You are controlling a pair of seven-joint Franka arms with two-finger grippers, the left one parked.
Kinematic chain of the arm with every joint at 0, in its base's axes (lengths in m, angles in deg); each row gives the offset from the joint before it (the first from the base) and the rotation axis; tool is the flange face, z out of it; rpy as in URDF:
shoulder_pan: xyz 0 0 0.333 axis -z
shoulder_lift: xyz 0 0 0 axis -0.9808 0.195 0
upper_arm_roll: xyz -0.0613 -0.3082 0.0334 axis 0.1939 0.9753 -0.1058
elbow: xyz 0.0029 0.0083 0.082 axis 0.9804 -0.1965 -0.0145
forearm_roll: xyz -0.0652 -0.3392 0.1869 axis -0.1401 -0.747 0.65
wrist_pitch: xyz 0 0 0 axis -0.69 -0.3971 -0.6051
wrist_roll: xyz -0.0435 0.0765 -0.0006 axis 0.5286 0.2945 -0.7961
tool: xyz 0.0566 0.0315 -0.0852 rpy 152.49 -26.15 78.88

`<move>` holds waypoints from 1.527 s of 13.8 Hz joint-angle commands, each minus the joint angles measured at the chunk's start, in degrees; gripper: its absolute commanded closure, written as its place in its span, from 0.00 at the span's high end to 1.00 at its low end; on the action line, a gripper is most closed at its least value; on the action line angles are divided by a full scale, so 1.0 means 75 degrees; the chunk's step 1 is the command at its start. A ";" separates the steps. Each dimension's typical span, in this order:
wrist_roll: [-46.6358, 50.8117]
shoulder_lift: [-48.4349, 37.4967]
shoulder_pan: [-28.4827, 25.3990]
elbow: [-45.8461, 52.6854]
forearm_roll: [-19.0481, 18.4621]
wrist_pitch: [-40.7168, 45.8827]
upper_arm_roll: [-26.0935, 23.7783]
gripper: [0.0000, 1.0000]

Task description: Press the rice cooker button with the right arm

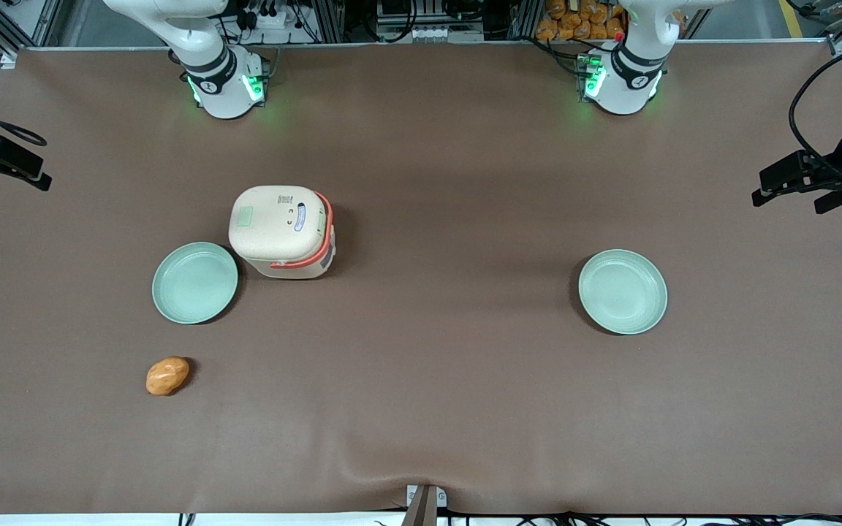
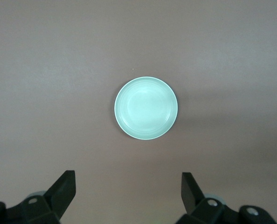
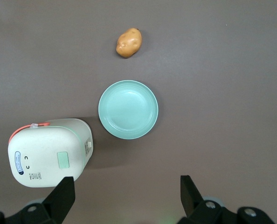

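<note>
The cream-beige rice cooker (image 1: 282,230) with a coral-orange handle band stands on the brown table, lid shut. The pale green button (image 1: 245,217) is on the lid, on the side toward a green plate. The right arm (image 1: 210,62) rises from its base out of the front view, but its gripper shows at the left edge there. In the right wrist view the gripper (image 3: 127,183) is open and empty, high above the table. The cooker (image 3: 50,151) and its button (image 3: 64,160) lie below, close to one fingertip (image 3: 64,186).
A green plate (image 1: 195,283) lies beside the cooker, nearer the front camera; it also shows in the right wrist view (image 3: 128,109). A potato (image 1: 167,375) lies nearer still. A second green plate (image 1: 623,291) lies toward the parked arm's end.
</note>
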 commanded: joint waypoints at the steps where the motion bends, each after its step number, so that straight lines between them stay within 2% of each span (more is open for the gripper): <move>1: 0.0013 0.0079 -0.0073 0.0197 0.0087 0.0117 0.0088 1.00; 5: -0.0034 0.0161 -0.0061 0.0267 0.0122 0.0129 0.0077 1.00; 8: -0.0104 0.0197 -0.0120 0.0244 0.0508 0.0245 0.0019 1.00; 11: 0.0013 0.0255 -0.0132 0.0115 0.0533 0.0737 -0.0612 1.00; 17: 0.0469 0.0255 -0.0132 -0.0997 0.0626 0.0715 -0.1703 1.00; 18: 0.0516 0.0267 -0.0132 -0.1161 0.0626 0.0680 -0.1762 0.83; 19: 0.0540 0.0313 -0.0143 -0.1337 0.0638 0.0645 -0.1775 0.59; 21: 0.0552 0.0407 -0.0143 -0.1572 0.0650 0.0411 -0.1775 0.00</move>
